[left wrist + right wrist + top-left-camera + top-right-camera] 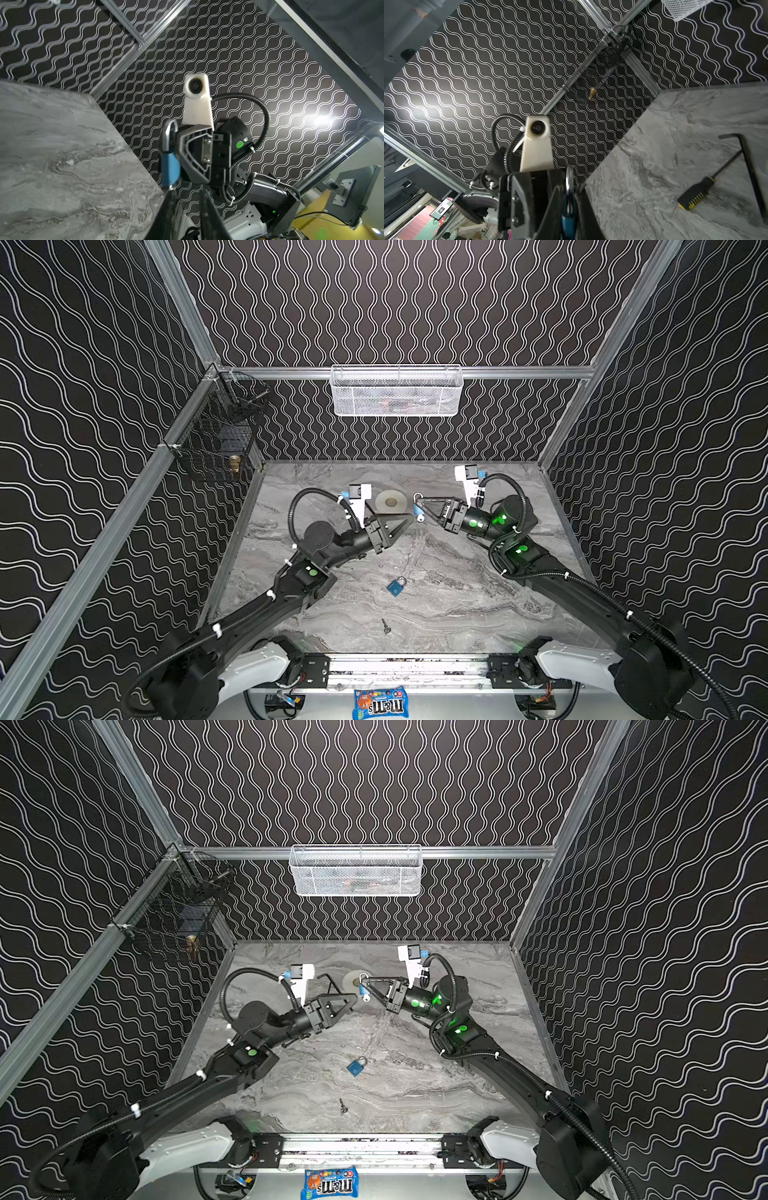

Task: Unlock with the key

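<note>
My right gripper (417, 501) is shut on a blue padlock (170, 166) and holds it in the air above the back middle of the table. Its steel shackle (569, 178) stands out past the fingertips. A small silver key head (171, 187) sticks out of the padlock's bottom end. My left gripper (187, 193) faces that end, its jaws a little apart, one fingertip (169, 194) right at the key head. In both top views the two grippers meet tip to tip, the left gripper (410, 519) just below the padlock (418, 510).
A second blue padlock (397, 585) and a loose key (386, 626) lie on the marble table (478, 605) nearer the front. A tape roll (390, 502) lies behind the grippers. A screwdriver (695, 195) and hex key (749, 166) lie nearby. Wire baskets (395, 391) hang on the walls.
</note>
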You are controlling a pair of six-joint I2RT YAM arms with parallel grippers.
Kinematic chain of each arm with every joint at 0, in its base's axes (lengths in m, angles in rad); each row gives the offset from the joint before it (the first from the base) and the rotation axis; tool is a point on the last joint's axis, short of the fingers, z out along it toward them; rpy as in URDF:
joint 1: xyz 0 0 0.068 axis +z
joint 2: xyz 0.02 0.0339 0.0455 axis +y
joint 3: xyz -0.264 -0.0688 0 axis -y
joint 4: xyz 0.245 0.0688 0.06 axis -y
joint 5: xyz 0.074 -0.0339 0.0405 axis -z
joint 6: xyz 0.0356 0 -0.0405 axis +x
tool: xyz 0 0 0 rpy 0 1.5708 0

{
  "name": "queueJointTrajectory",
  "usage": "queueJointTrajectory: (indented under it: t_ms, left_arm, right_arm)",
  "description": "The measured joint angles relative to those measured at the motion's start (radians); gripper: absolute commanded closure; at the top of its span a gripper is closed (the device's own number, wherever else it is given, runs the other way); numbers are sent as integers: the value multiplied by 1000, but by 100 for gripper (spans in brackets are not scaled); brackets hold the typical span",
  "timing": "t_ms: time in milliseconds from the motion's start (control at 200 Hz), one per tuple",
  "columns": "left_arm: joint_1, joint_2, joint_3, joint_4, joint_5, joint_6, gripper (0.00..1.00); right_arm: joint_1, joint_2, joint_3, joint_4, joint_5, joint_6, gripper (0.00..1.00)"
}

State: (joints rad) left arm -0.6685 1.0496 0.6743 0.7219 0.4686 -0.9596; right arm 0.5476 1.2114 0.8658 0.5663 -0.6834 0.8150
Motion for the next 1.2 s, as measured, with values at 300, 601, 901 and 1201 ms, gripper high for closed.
queueJointTrajectory:
  t_ms: [300,601,901,1201]
  left_arm:
    - [0,1,62,-168,-20,115,59]
    - [0,54,118,-209,-11,163,73]
    - [1,78,124,-163,7,146,87]
    - [3,99,133,-129,6,121,94]
  right_arm:
    - [1,39,50,-36,-96,13,100]
    - [5,64,64,-17,-126,62,100]
    - [2,66,64,40,-113,85,100]
    - [1,79,84,42,-102,64,100]
